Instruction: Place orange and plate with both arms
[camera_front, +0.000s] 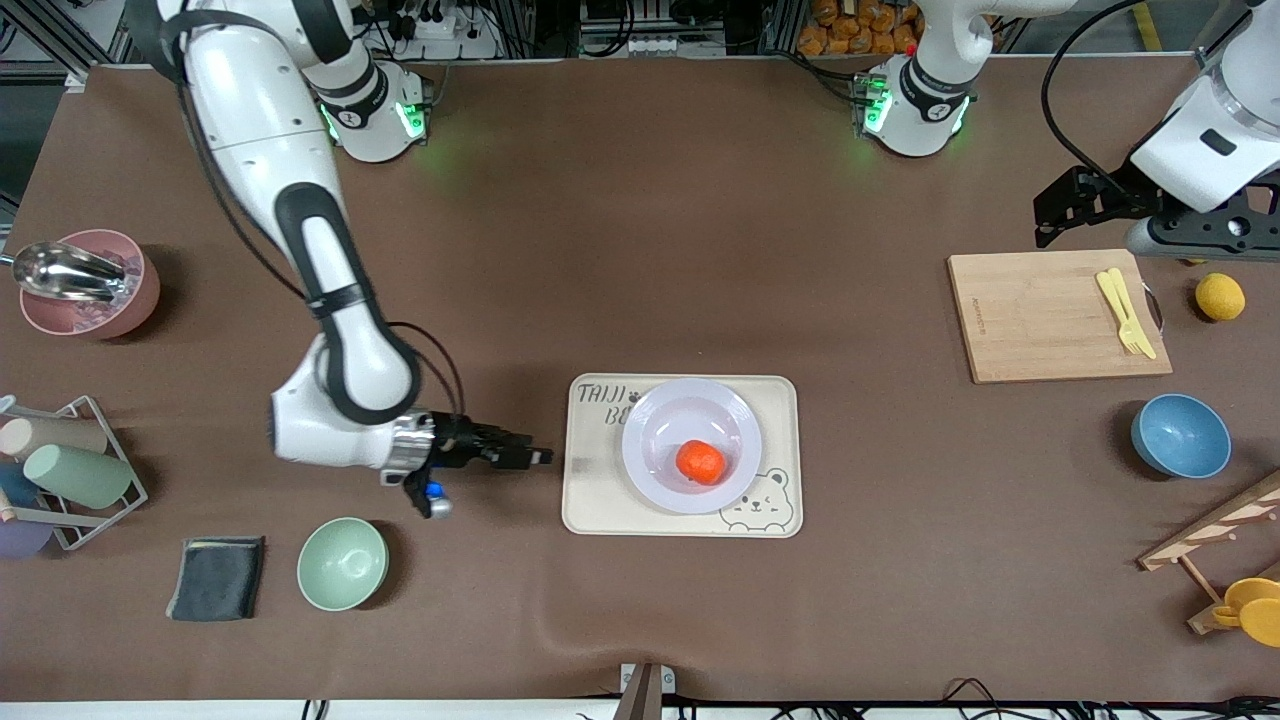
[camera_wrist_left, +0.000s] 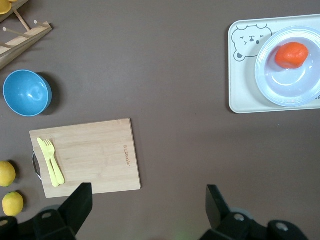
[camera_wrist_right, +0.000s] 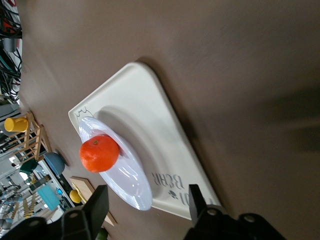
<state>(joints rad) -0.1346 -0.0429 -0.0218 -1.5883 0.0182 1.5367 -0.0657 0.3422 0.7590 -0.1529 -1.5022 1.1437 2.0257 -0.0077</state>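
Observation:
The orange (camera_front: 700, 462) lies in the white plate (camera_front: 660, 420), which sits on the cream bear tray (camera_front: 600, 500) at mid-table. My right gripper (camera_front: 541, 458) is open and empty, low beside the tray's edge toward the right arm's end, fingers pointing at the tray. The right wrist view shows the orange (camera_wrist_right: 99, 152), plate (camera_wrist_right: 132, 186) and tray (camera_wrist_right: 145, 110) ahead of its open gripper (camera_wrist_right: 145, 205). My left gripper (camera_front: 1045, 215) is open and empty, up over the table by the cutting board. Its wrist view (camera_wrist_left: 147, 205) shows the orange (camera_wrist_left: 291, 55), plate (camera_wrist_left: 285, 87) and tray (camera_wrist_left: 240, 95) far off.
A wooden cutting board (camera_front: 1040, 320) with yellow cutlery, a lemon (camera_front: 1220, 296), a blue bowl (camera_front: 1180, 435) and a wooden rack (camera_front: 1215, 530) are at the left arm's end. A green bowl (camera_front: 342, 563), dark cloth (camera_front: 217, 577), cup rack (camera_front: 65, 470) and pink bowl (camera_front: 95, 300) are at the right arm's end.

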